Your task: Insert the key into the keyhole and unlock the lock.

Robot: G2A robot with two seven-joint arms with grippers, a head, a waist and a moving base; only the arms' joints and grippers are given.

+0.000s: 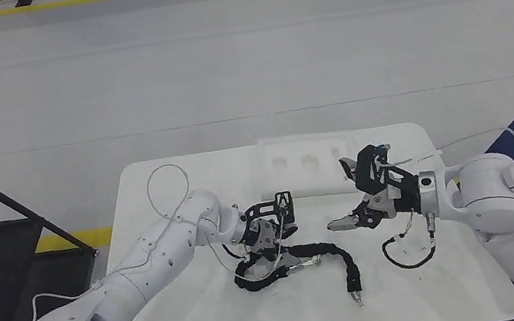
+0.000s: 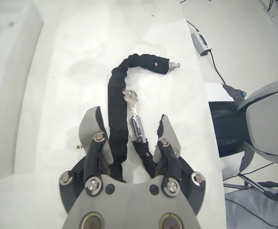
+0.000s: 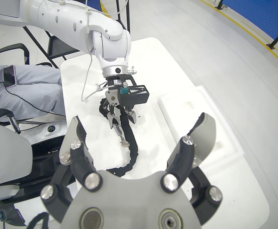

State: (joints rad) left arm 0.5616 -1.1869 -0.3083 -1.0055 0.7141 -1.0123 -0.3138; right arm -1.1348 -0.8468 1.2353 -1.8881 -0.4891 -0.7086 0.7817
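Left gripper [image 2: 130, 115]: jaws wide, gripping nothing, set astride the black-sleeved chain [image 2: 117, 97] and the lock barrel [image 2: 137, 128], just below centre in the top view. Key [image 2: 131, 98]: seated in the barrel's keyhole, its ring against the chain. Pin end [image 2: 173, 65]: free, well apart from the barrel. Right gripper [image 1: 343, 222]: right of centre in the top view, jaws wide, empty, above the table [image 1: 138, 205]. Step in hand, as you may judge: insertion done, and the free pin suggests the lock is open. If a turn is still wanted, you close the left gripper on the barrel and pinch the key head with the right.
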